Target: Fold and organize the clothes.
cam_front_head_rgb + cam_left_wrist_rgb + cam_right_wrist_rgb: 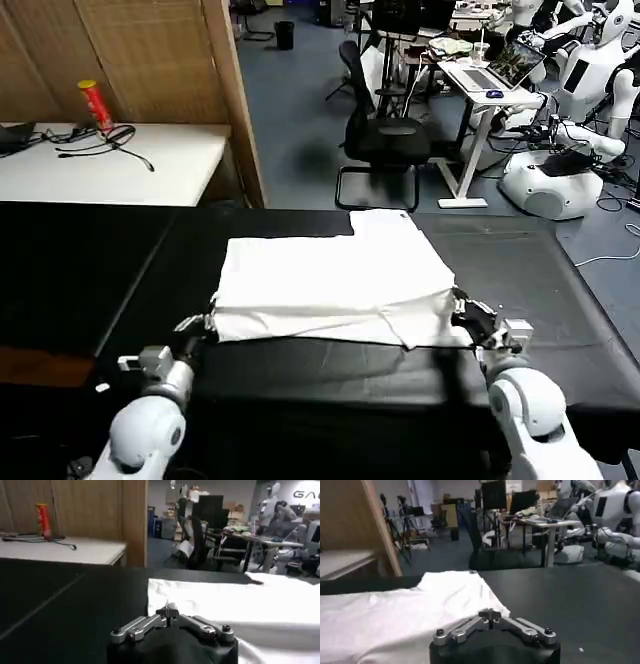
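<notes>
T-shirt [340,285] lies lengthwise across the black table [100,270]

Red can [96,103], office chair [384,135]

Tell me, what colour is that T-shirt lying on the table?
Plain white; the T-shirt shows no visible print, against the black table. The head view shows it best.

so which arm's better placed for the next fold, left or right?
Neither clearly. The left gripper sits at the white T-shirt's near-left corner, the right gripper at its near-right corner, both shut on the hem. Probably a two-arm fold away from the robot.
</notes>
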Robot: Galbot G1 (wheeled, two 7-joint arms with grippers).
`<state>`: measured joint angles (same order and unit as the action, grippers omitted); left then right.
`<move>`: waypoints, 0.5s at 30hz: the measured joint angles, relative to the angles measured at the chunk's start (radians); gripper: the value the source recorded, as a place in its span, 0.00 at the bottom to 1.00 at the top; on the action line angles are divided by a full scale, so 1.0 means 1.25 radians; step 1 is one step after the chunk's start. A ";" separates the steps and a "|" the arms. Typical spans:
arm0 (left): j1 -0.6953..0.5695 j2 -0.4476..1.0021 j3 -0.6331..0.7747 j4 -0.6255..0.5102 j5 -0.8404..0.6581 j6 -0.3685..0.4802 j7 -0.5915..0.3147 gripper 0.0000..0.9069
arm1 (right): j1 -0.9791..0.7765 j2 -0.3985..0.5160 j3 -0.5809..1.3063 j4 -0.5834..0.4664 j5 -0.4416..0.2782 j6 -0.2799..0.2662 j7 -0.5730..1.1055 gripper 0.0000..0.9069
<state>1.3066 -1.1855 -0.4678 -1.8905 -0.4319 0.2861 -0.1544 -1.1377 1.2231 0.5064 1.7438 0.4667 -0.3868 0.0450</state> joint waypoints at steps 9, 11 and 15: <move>-0.046 0.023 0.003 0.054 0.016 0.001 0.005 0.97 | -0.017 -0.027 0.004 0.028 0.039 -0.050 -0.042 0.97; -0.044 0.026 0.001 0.054 0.020 0.002 0.011 0.97 | -0.042 -0.043 0.013 0.063 0.043 -0.065 -0.040 0.97; -0.031 0.033 -0.007 0.043 0.022 0.006 0.012 0.97 | -0.103 -0.077 0.044 0.145 0.057 -0.094 -0.022 0.97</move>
<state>1.2673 -1.1446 -0.4770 -1.8366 -0.4046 0.2940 -0.1395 -1.2667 1.1271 0.5617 1.9256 0.5379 -0.5049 0.0180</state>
